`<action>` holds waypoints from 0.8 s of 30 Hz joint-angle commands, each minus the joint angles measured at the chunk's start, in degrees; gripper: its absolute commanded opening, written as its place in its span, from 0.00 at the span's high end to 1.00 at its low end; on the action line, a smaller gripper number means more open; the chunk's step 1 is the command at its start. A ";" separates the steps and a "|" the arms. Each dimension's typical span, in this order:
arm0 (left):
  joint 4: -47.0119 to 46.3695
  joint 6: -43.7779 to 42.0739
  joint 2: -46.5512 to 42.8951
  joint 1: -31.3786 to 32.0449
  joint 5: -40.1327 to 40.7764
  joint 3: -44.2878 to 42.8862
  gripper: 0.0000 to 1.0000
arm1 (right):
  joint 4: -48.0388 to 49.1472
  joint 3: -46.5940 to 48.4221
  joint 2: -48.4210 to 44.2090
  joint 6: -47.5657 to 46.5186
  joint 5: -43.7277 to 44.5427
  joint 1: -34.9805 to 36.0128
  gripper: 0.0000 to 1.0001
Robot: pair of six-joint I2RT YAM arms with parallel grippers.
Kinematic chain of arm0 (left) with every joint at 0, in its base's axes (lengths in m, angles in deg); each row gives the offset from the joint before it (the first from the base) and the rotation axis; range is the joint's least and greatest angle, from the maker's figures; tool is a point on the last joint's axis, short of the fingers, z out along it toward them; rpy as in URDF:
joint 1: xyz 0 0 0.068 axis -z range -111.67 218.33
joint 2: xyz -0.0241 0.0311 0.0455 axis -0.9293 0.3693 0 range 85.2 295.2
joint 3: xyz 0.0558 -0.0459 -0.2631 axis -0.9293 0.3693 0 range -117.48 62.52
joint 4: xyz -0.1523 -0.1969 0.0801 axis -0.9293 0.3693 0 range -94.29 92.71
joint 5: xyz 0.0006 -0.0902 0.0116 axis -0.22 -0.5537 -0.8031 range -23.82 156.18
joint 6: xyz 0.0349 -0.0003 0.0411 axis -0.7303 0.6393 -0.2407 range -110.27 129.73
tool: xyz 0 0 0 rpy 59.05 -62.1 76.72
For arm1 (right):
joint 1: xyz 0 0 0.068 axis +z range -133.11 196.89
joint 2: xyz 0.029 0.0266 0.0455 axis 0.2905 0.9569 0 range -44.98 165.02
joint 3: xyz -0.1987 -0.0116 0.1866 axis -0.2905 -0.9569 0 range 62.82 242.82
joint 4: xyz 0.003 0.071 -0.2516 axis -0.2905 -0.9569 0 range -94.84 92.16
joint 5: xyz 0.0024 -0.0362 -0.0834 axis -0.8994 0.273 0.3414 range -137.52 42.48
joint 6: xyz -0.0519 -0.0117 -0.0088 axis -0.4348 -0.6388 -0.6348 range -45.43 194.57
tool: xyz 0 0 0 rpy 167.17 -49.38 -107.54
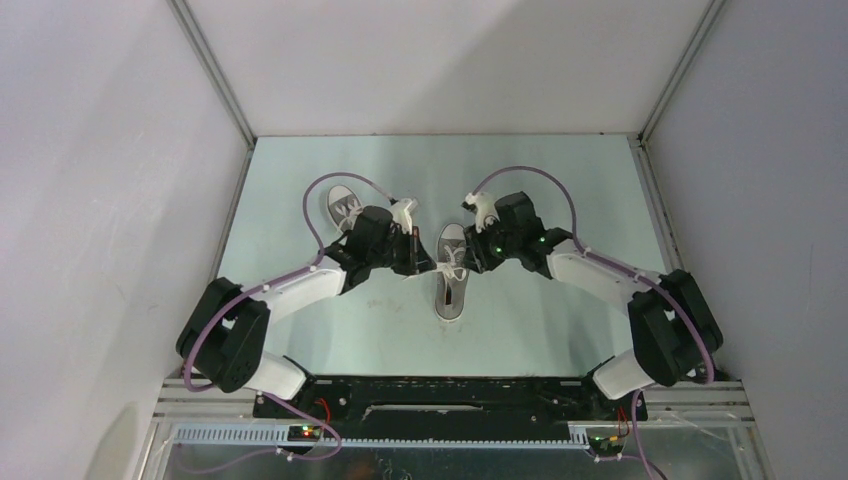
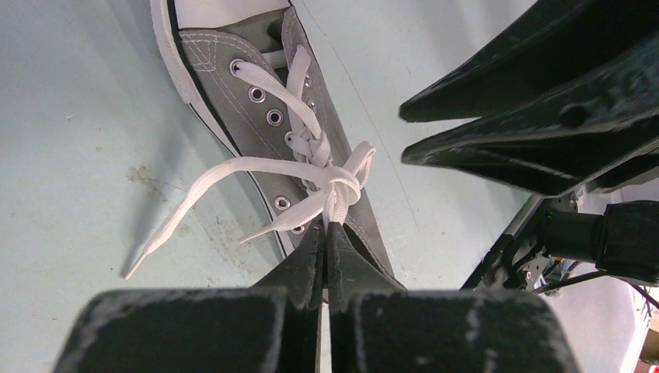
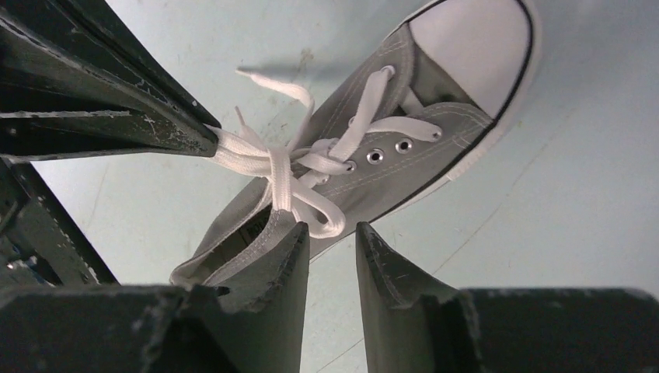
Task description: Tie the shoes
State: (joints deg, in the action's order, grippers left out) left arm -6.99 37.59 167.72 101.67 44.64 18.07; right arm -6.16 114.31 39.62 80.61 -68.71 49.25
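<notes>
your left claw (image 2: 326, 229) is clenching the white lace (image 2: 342, 186) at the knot of the grey shoe (image 2: 221, 93). your right claw (image 3: 332, 229) is closing beside it, gripping nothing.

Hidden, cropped or too small across the three views

In the top view the far shoe (image 1: 343, 203) shows only one end, the rest lying under the left arm (image 1: 300, 287); the lacing on the near shoe (image 1: 449, 298) is too small there to tell knot from loops; in the left wrist view the toe cap (image 2: 229, 9) is cut by the top edge; the heel sits behind the left gripper (image 2: 326, 233); the lace (image 2: 233, 167) vanishes between its pressed-together fingers, so its far end cannot be seen; in the right wrist view the heel is hidden behind the right gripper (image 3: 330, 233); the left gripper runs off the left edge there.
</notes>
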 commanded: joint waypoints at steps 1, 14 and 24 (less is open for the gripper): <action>-0.03 -1.81 0.28 -0.36 -1.59 -2.05 1.00 | -4.74 5.64 3.58 -6.57 -0.67 3.15 0.69; 0.24 -2.29 0.79 -0.39 -1.96 -2.35 1.00 | -6.45 8.88 7.33 -9.01 4.92 5.09 0.72; 0.33 -2.36 1.24 -0.40 -2.41 -2.44 1.00 | -6.25 9.76 8.69 -10.21 6.11 5.79 0.65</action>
State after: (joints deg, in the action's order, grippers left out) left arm -6.40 36.61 168.79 101.67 43.37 17.92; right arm -13.02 120.77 47.38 72.17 -63.75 54.29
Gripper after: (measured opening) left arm 0.005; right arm 0.335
